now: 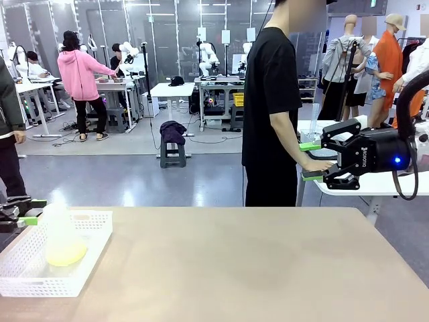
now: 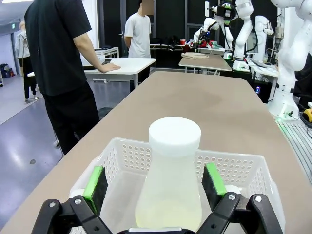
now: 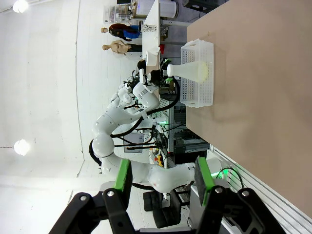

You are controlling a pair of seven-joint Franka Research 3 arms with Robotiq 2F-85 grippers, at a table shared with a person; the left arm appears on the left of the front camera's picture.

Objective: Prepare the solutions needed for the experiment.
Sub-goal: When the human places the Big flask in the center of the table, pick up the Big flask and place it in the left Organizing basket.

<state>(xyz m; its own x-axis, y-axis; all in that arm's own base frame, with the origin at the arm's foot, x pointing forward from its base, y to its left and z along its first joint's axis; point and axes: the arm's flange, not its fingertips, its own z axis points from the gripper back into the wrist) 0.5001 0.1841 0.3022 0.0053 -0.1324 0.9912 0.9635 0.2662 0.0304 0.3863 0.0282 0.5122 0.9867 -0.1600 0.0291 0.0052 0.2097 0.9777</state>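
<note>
Tan desk [image 1: 255, 268] spans the lower half of the front view; beyond it, grey glossy floor [image 1: 134, 181] across mid-frame. White worktables [image 1: 171, 90] stand at upper left and centre, a dark stool [image 1: 173, 153] with cloth on it just below them, cables trailing on the floor. Glass partition panels [image 1: 161, 27] line the rear wall; white ceiling lamps [image 3: 20, 6] glow at the right wrist view's left edge.

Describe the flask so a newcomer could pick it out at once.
On the tan table, look to the robot's left edge, where a white perforated basket sits. The flask stands in it: whitish, conical, with pale yellow liquid at the bottom, between the left hand's open green pads.
</note>
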